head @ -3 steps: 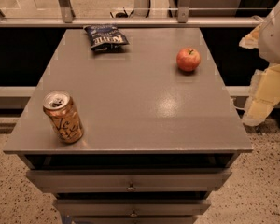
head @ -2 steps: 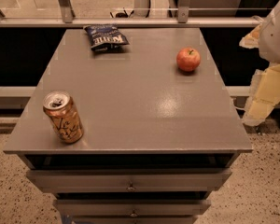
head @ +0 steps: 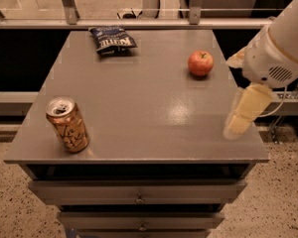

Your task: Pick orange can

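The orange can [head: 67,125] stands upright at the front left corner of the grey table [head: 139,108]. It has a silver top with a pull-tab and dark cursive lettering on its side. My gripper [head: 240,117] hangs at the right, over the table's front right edge, below the white arm [head: 278,48]. It is far to the right of the can and holds nothing that I can see.
A red apple [head: 200,63] sits at the back right of the table, near the arm. A dark blue crisp bag [head: 111,38] lies at the back left. Drawers [head: 139,198] are below the table top. A railing [head: 139,21] runs behind.
My arm and gripper have moved left, from beside the table to over its right edge. The can, apple and bag have not moved.
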Controlling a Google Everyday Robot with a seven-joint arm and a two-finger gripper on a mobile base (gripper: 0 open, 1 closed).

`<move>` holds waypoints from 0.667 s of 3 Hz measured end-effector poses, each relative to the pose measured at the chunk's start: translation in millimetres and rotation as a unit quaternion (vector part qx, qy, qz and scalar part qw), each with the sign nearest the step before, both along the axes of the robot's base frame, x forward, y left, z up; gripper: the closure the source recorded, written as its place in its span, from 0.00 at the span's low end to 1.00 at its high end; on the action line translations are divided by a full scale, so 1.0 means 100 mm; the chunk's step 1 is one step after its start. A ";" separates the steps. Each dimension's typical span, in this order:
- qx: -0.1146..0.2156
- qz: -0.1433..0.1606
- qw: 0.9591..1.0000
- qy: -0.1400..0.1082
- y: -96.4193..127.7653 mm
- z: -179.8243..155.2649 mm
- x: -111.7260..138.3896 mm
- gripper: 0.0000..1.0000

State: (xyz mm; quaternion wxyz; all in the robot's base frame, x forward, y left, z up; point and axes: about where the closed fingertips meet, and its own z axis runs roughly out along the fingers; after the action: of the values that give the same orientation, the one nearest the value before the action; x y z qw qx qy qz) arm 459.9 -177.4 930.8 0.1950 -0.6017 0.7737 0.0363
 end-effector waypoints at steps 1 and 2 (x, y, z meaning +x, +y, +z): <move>0.068 0.020 0.997 0.011 0.45 -0.35 0.20 0.00; 0.148 0.034 0.988 0.013 1.05 -0.51 0.36 0.00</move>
State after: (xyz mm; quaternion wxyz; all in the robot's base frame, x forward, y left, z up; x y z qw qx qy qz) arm 495.8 -72.6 880.0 0.2709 -0.5915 0.7414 0.1645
